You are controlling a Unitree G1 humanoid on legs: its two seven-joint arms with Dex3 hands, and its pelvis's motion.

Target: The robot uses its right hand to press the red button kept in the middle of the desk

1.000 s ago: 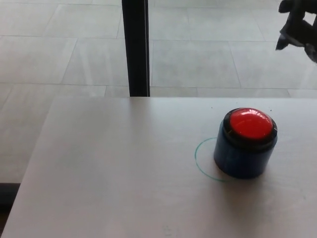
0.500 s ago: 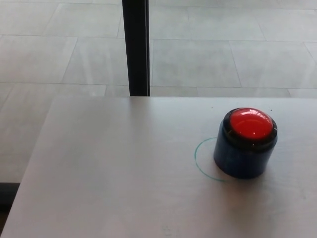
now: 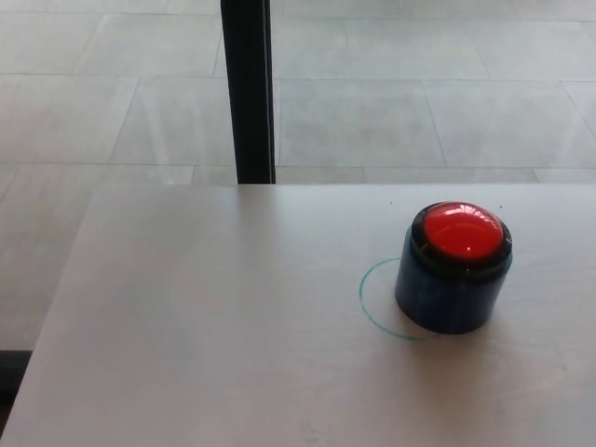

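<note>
Red button (image 3: 463, 231) on desk (image 3: 214, 317), beside green circle (image 3: 371, 303).

Red button (image 3: 462, 231) on dark blue base (image 3: 445, 296); pale desk (image 3: 205, 317); black post (image 3: 248, 88).

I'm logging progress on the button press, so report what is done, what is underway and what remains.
Done: nothing that shows. The domed red button sits on its dark blue cylindrical base on the pale grey desk, partly off a thin green circle. Underway: the right hand is moving, though neither robot hand is in view. Left: bringing the right robot hand over the button and pressing it.
</note>
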